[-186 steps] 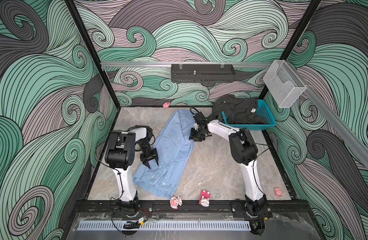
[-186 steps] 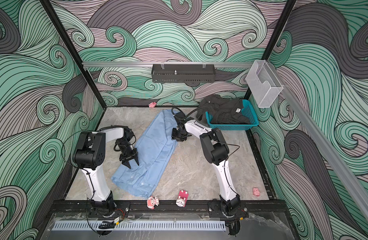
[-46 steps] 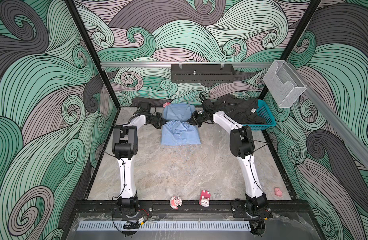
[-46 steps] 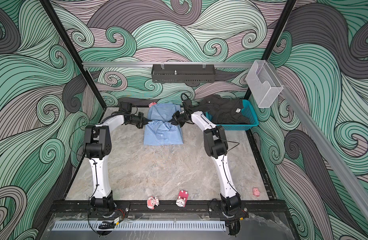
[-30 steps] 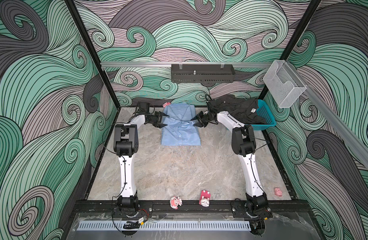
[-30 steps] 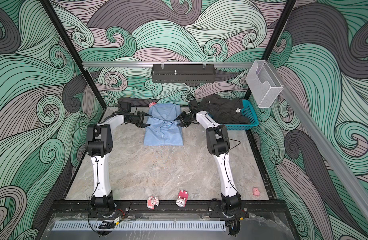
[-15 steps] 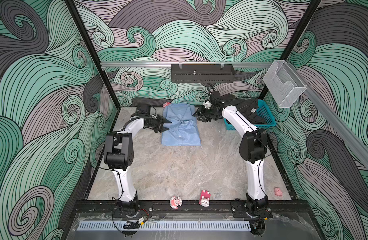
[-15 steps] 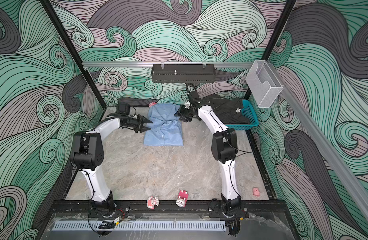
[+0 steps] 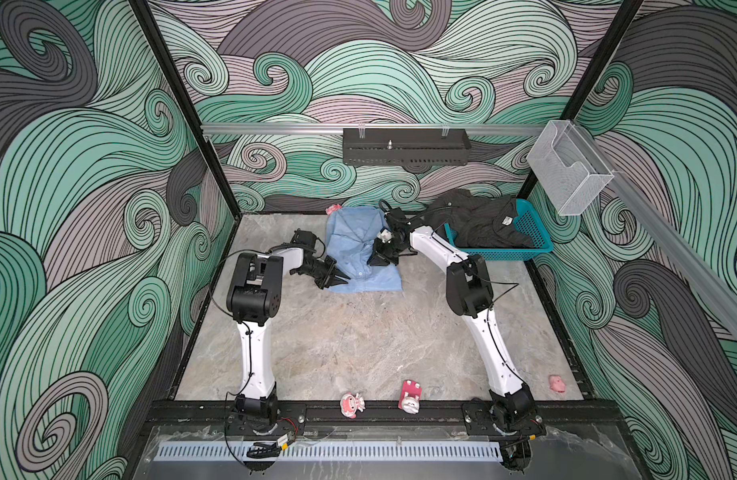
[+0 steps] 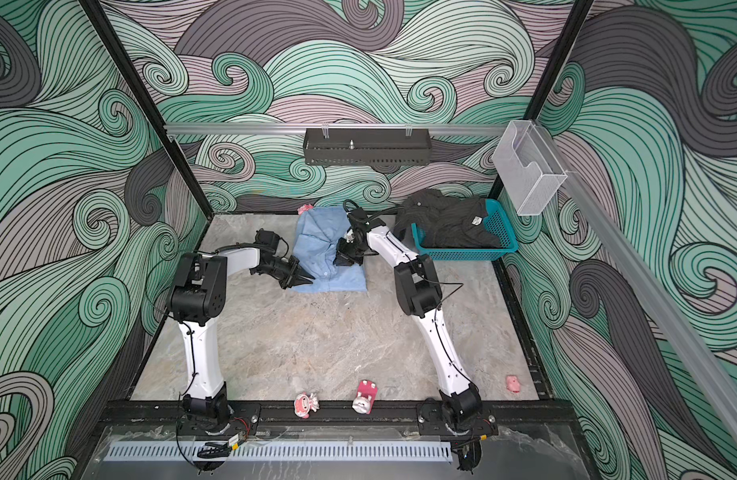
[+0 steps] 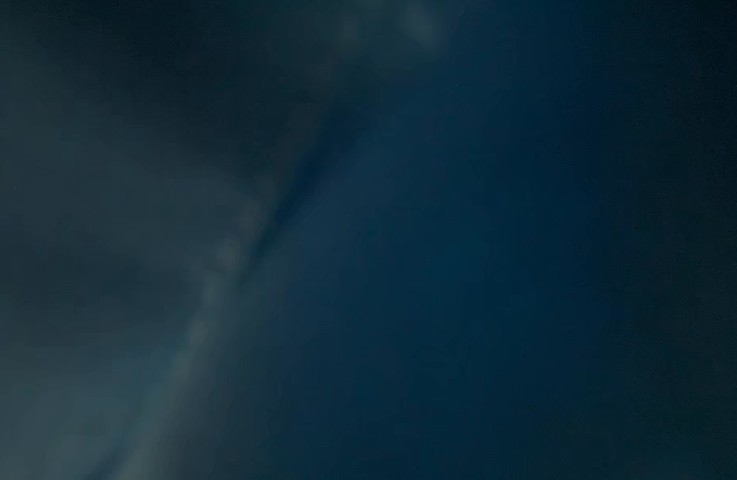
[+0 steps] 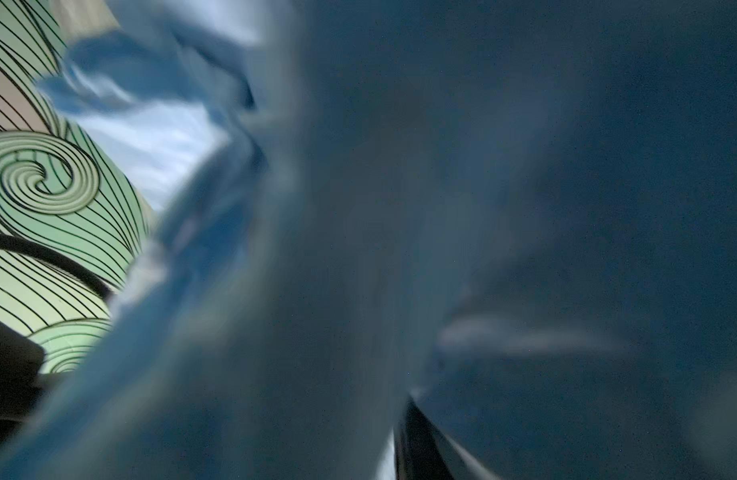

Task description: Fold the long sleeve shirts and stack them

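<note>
A folded shirt lies at the back of the counter, with the left hand at its left edge and the right hand at its right. Further right, another shirt sits in a basket.

Light blue collared cloth shirt soft, matt; charcoal-black cloth shirt matt; teal perforated plastic basket faintly glossy; grey marbled tabletop smooth.

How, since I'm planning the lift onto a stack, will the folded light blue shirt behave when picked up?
Likely floppy: the light blue shirt lies in soft creased layers on the table. Probably light for its size, being thin cloth. Gripped at one edge, its folds would probably sag open.
</note>
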Tool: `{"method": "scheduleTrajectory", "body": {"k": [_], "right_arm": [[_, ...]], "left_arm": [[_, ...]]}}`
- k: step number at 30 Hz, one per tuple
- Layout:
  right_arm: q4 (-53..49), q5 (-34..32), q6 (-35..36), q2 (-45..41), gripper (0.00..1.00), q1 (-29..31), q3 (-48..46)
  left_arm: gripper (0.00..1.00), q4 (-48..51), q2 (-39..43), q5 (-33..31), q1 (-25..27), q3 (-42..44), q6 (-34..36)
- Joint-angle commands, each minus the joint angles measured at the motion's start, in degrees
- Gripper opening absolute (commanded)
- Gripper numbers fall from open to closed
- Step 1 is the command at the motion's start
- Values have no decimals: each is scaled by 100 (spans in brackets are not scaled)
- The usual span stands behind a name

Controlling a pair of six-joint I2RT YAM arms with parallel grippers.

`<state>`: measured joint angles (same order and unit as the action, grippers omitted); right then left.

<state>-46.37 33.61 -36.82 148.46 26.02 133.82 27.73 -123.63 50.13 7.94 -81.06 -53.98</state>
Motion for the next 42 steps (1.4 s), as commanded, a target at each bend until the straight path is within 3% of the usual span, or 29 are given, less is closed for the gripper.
{"method": "scheduleTrajectory", "body": {"k": [1, 5, 11, 17, 22, 26, 29, 33, 38, 42], "right_arm": [[-130, 10, -253, 356, 16, -192, 970], [-125, 32, -615, 888, 18, -383, 1805], [-82, -79, -844, 1230, 20, -490, 1931], [-453, -100, -454, 1012, 19, -428, 1178], [-137, -488, 189, -375, 19, -137, -1226], [953, -600, 61, -1833, 20, 215, -3829], [1325, -644, 15, -2651, 21, 629, -4927], [1461, -869, 110, -3656, 28, 909, -5710], [1187, -1502, 504, -4923, 43, 896, -6090], [900, -1796, 804, -5251, 49, 907, -6049]], "left_arm": [[20, 276, -260, -183, -47, -243, 95], [20, 535, -455, -308, -121, -405, 231], [22, 708, -500, -358, -195, -499, 326], [38, 948, -379, -403, -343, -607, 471], [49, 1260, -284, -451, -597, -803, 700], [54, 1500, -296, -448, -791, -969, 876], [57, 1695, -266, -387, -855, -1026, 1046], [60, 1965, 67, -342, -865, -921, 1345], [64, 2349, 984, -373, -848, -361, 1824], [65, 2558, 1785, -492, -716, 416, 2133]]}}
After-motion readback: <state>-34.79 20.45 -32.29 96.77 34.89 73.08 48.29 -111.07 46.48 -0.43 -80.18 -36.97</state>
